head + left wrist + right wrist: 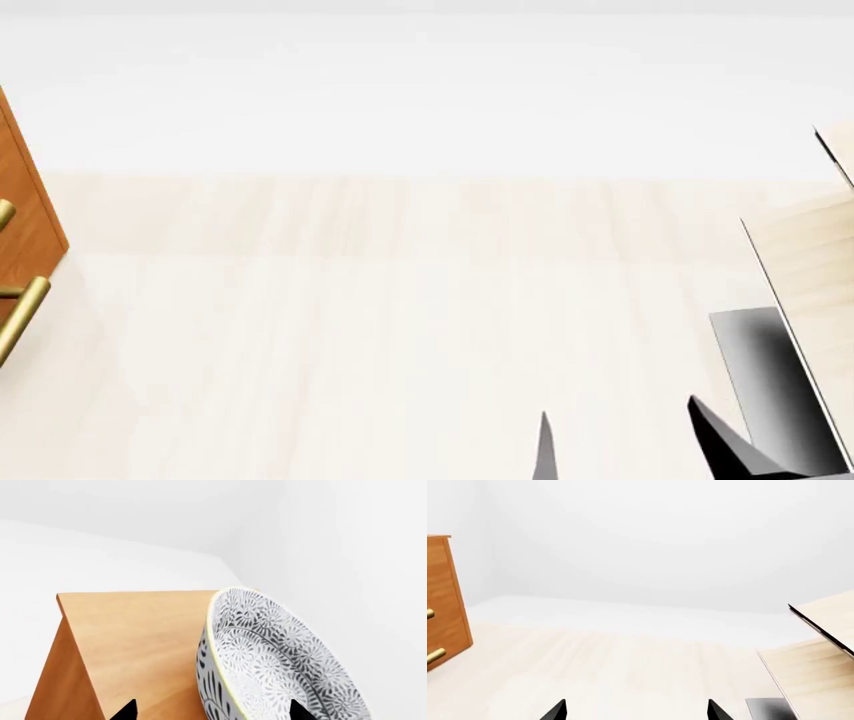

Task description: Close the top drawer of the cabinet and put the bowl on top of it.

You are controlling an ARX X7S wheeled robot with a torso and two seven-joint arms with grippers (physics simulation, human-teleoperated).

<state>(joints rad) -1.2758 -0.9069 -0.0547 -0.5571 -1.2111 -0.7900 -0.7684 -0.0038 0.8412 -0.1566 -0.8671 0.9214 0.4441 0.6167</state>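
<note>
You see the bowl (pixel 280 665) in the left wrist view: deep and white with a fine grey leaf-flower pattern inside and out, tilted steeply on its side over the flat reddish-brown top of the cabinet (pixel 140 640). In the head view the cabinet (pixel 24 215) stands at the far left edge, with brass bar handles (pixel 22 312) on its front.

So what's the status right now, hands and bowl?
Left gripper open around the grey-patterned white bowl, over the reddish-brown wooden cabinet. Right gripper open, empty. Drawer state not visible.
</note>
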